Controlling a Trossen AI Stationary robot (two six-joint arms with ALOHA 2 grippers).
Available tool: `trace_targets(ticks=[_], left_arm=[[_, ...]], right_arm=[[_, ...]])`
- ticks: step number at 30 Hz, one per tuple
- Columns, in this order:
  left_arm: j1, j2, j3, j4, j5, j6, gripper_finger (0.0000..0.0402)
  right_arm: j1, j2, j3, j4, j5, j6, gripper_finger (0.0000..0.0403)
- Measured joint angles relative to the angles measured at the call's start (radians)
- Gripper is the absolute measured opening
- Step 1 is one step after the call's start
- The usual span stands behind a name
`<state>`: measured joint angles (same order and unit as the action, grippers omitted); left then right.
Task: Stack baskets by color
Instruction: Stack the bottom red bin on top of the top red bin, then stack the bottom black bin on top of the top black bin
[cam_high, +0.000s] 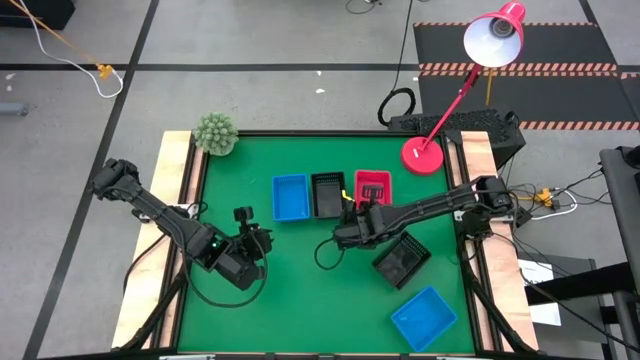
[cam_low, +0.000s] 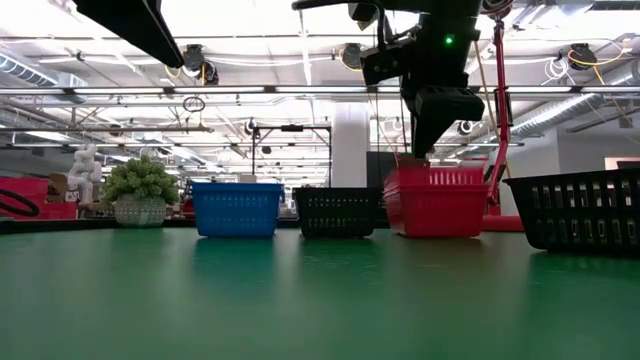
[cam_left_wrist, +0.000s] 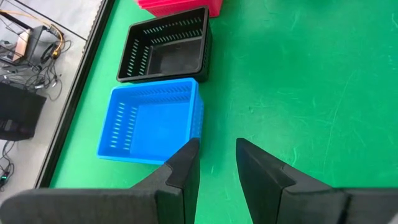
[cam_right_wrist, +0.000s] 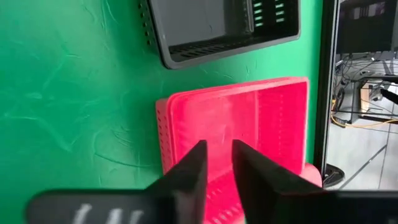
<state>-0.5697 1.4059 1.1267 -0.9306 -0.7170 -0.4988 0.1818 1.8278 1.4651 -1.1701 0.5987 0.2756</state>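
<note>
Overhead, the green table (cam_high: 300, 270) fills most of the view, framed by pale wooden side rails. Both dark arms reach inward over it. The left arm waits near its own side of the mat, its left gripper (cam_left_wrist: 216, 163) hanging above bare green with the fingers a small gap apart and nothing between them. The right arm stretches from the far rail toward the middle, and the right gripper (cam_right_wrist: 216, 163) hovers over the near edge of the red basket (cam_high: 373, 184) (in the low view its fingers hang just above the rim); the fingers stand slightly parted, gripping nothing that I can see.

Along the back of the mat three baskets sit in a row: a blue basket (cam_high: 290, 197), a black basket (cam_high: 327, 194) beside it and the red one next. A second black basket (cam_high: 402, 259) lies tilted under the right arm's forearm, well apart from the row, and another blue basket (cam_high: 424, 318) sits near the front edge.

A red desk lamp (cam_high: 424, 156) stands at the back corner, and a small green plant (cam_high: 215, 133) at the other.
</note>
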Motion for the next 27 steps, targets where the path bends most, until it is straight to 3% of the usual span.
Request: trace_targets(ticks=[6,11,17,21,27], left_arm=[[0.0,0.0,0.0,0.0,0.0,-0.002,0.0106],[0.0,0.0,0.0,0.001,0.0,-0.004,0.0106],[0.0,0.0,0.0,0.033,0.001,-0.004,0.0106],[0.0,0.0,0.0,0.084,0.002,0.014,0.0106],[0.0,0.0,0.0,0.151,0.029,0.045,0.0106]], right_arm=[[0.001,-0.001,0.0,0.022,0.0,0.0,0.0142],[0.041,-0.051,0.0,0.008,-0.038,0.0,0.0177],[0.145,-0.157,0.0,0.031,-0.158,0.143,0.0179],[0.245,-0.2,0.0,0.031,-0.159,0.287,0.0174],[0.401,-0.205,0.0,-0.005,-0.158,0.359,0.0176]])
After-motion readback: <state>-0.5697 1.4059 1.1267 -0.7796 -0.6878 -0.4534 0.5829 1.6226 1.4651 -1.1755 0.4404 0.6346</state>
